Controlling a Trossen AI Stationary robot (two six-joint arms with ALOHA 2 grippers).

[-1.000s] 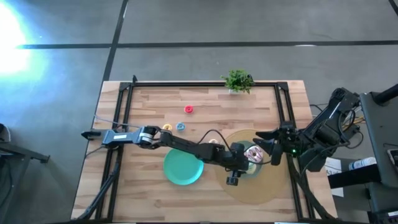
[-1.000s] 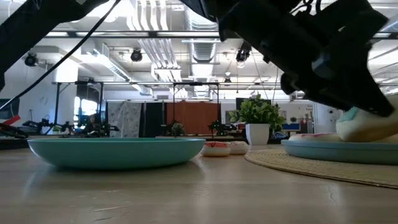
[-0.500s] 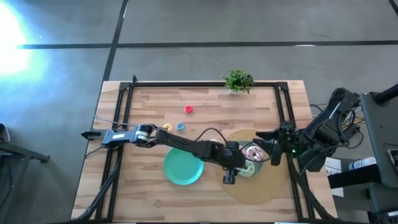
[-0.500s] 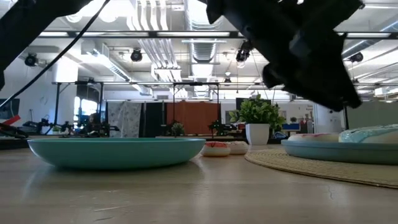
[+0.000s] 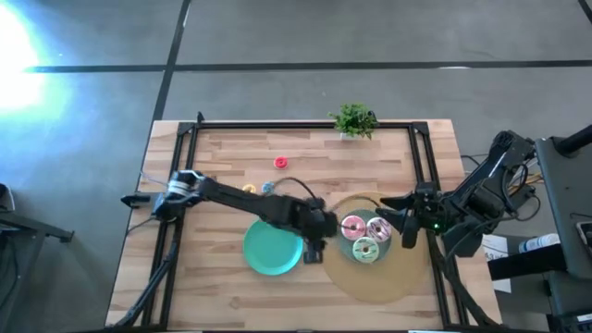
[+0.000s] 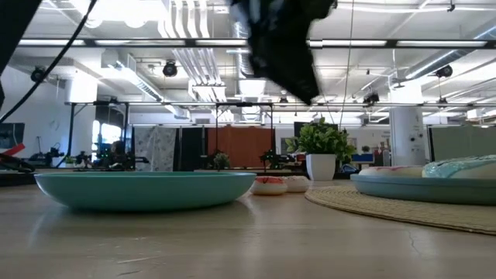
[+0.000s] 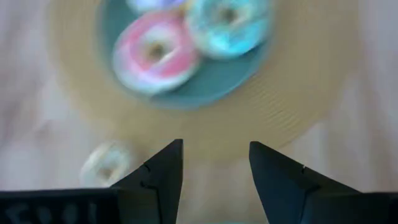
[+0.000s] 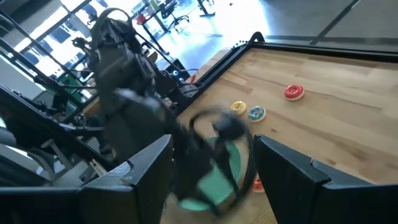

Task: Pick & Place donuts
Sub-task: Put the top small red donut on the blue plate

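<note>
Three larger donuts lie flat on the teal plate point(image 5: 344, 242) on the round woven mat: pink point(image 5: 352, 225), white-purple point(image 5: 379, 228) and green point(image 5: 364, 248). The left wrist view shows the pink donut point(image 7: 155, 53), the green donut point(image 7: 227, 22) and a tiny cream donut point(image 7: 106, 163) on the wood. Tiny red point(image 5: 281, 163), yellow point(image 5: 248, 189) and blue point(image 5: 268, 188) donuts lie farther back. My left gripper point(image 5: 313, 248) hangs open and empty between the two plates, its fingers apart in its wrist view point(image 7: 214, 165). My right gripper point(image 5: 400, 222) waits open at the mat's right side.
An empty teal plate point(image 5: 273, 248) sits left of the mat point(image 5: 393, 277); in the low view it is the wide dish point(image 6: 143, 188). A small potted plant point(image 5: 353, 120) stands at the far edge. A black frame runs along the table's left, far and right sides.
My left gripper was low over the right plate with the green donut. The donut came down onto the plate beside the other two and stayed there. The gripper let go, rose and drew back toward the table's left, and now hangs between the plates.
</note>
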